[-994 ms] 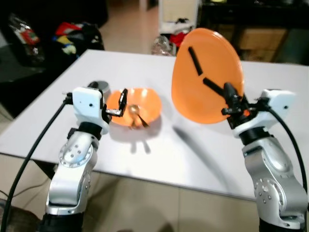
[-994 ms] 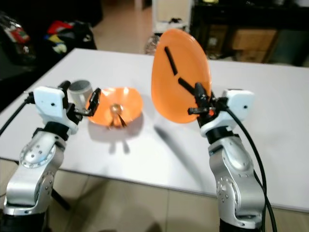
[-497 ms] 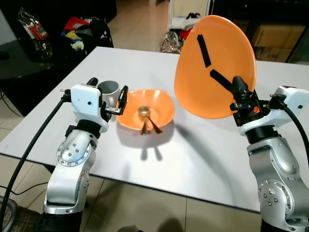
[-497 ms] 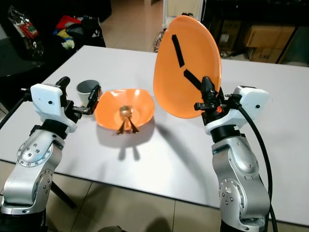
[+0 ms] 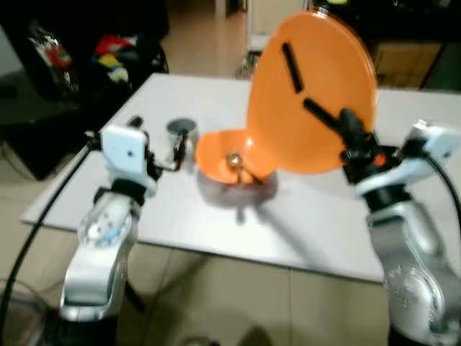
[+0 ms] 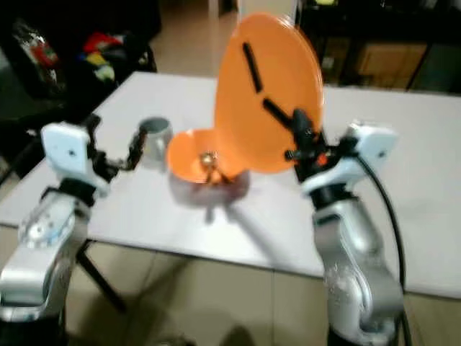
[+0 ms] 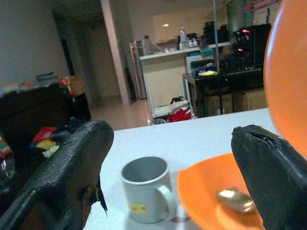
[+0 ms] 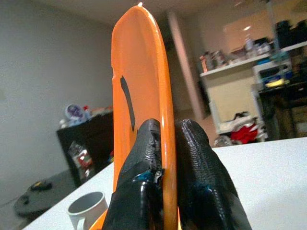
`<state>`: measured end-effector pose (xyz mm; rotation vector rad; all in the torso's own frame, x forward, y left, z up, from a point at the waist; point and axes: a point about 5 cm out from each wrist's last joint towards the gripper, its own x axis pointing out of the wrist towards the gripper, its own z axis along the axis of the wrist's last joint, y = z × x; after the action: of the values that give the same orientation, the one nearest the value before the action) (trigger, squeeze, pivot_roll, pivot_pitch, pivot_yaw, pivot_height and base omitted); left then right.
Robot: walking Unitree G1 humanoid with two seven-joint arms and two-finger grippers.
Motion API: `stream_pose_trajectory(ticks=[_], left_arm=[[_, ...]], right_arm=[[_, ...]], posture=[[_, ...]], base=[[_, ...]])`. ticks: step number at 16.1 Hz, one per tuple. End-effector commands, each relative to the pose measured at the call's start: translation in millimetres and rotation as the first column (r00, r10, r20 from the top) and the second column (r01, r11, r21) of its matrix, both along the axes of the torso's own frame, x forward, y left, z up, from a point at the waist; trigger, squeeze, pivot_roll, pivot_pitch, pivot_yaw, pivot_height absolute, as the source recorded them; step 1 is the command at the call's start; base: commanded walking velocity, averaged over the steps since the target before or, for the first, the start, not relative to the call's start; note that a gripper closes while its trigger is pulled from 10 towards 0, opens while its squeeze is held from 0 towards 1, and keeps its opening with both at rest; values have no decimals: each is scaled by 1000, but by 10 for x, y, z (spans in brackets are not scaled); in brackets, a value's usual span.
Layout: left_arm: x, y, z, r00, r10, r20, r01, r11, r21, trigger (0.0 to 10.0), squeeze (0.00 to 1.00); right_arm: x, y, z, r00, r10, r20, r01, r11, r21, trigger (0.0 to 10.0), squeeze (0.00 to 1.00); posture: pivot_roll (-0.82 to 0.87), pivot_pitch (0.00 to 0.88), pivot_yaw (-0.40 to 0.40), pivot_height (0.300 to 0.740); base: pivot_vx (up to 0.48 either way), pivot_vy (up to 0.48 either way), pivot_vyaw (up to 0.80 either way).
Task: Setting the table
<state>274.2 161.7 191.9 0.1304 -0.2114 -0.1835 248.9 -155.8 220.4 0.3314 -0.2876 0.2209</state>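
Right tool [image 5: 344, 130] clamps plate [image 5: 311, 86] by its rim, upright above surface [image 5: 180, 209], overlapping bowl [image 5: 223, 158] in view. Risks slipping from that thin edge grip, or striking bowl with spoon [image 5: 236, 163]. Left tool [image 7: 172, 163] spread open, empty, near mug [image 7: 145, 189].

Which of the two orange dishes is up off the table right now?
The flat orange plate, held upright on edge by the right end effector. The orange bowl holding the spoon sits on the white table.
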Motion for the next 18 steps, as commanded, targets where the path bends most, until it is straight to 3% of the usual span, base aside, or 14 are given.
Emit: stream_pose_trajectory(ticks=[1, 10, 12, 15, 18], left_arm=[[9, 52, -3, 1000, 11, -12, -11, 1000, 8, 10000, 0], [36, 55, 3, 1000, 0, -13, 0, 1000, 19, 10000, 0], [56, 52, 34, 1000, 23, 11, -24, 995, 95, 10000, 0], [54, 34, 27, 1000, 4, -4, -4, 998, 70, 10000, 0], [16, -49, -7, 996, -77, -40, 78, 996, 46, 10000, 0]], right_arm=[[-22, 71, 103, 998, 39, 48, -40, 999, 23, 10000, 0], [-19, 145, 43, 996, 87, 1, -87, 996, 11, 10000, 0], [-20, 157, 11, 994, 104, -28, -103, 994, 30, 10000, 0], [-1, 147, -70, 989, 121, -91, -111, 988, 110, 10000, 0], [45, 93, -246, 962, 157, -225, -104, 968, 228, 10000, 0]], posture=[[34, 0, 49, 740], [37, 0, 55, 740], [37, 0, 56, 740], [39, 0, 57, 740], [40, 0, 58, 740]], base=[[0, 428, 0], [0, 427, 0], [0, -240, 0], [0, -480, 0], [0, 0, 0]])
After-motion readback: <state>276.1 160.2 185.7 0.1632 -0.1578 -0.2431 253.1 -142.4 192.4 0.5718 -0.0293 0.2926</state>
